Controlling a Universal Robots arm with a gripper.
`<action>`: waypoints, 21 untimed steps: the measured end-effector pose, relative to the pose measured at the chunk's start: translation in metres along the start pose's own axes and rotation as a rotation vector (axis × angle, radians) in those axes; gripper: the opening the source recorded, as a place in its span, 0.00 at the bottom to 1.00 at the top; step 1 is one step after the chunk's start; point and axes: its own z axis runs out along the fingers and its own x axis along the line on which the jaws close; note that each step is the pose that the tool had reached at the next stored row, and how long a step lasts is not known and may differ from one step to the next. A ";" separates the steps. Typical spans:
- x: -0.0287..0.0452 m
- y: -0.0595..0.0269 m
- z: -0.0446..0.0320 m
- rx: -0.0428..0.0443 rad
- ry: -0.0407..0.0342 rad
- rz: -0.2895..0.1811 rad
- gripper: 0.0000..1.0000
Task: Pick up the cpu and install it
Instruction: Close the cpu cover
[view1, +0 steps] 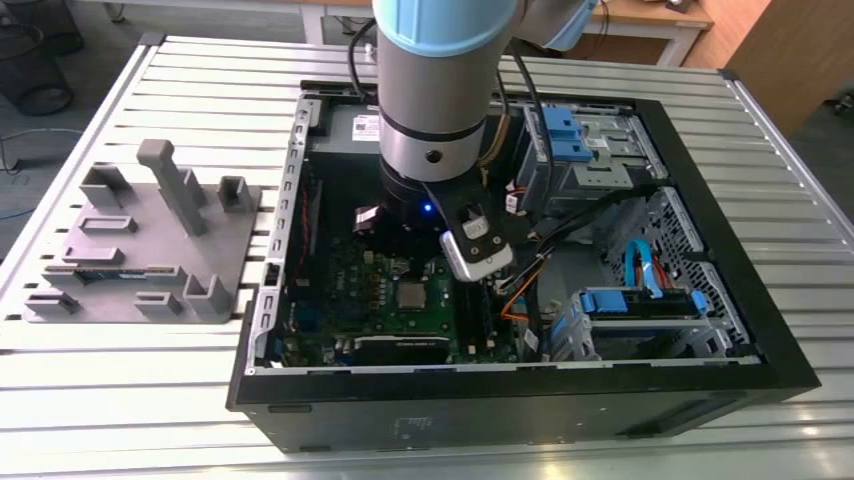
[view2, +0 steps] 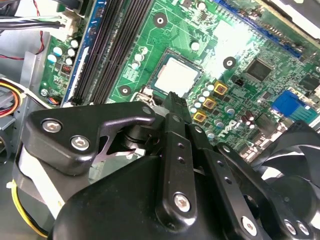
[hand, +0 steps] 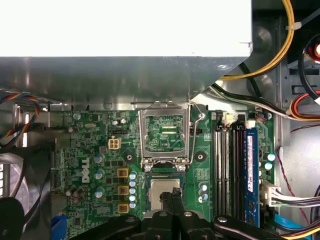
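The cpu (hand: 165, 188) is a small square chip with a shiny grey top, lying flat in its socket on the green motherboard (hand: 90, 150). It also shows in the second wrist view as the cpu (view2: 176, 76) and in the exterior view as the cpu (view1: 410, 294). My gripper (hand: 171, 196) hangs just over the chip's near edge with its two black fingers pressed together and nothing between them. In the second wrist view the gripper (view2: 175, 99) tip points at that same edge. The silver socket frame (hand: 165, 131) stands flipped open beside the chip.
The arm (view1: 430, 100) reaches down into the open computer case (view1: 747, 330). Black memory slots (hand: 227, 160) run beside the socket, with a fan (hand: 20, 195) and cable bundles (hand: 300, 105) close by. A grey fixture tray (view1: 134, 250) lies on the slatted table at the exterior view's left.
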 end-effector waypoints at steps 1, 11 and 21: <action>-0.0012 0.0006 0.0001 0.0000 0.0000 0.000 0.11; -0.0154 0.0070 0.0015 0.0000 0.0000 0.000 0.11; -0.0343 0.0137 0.0029 -0.0001 0.0000 0.000 0.11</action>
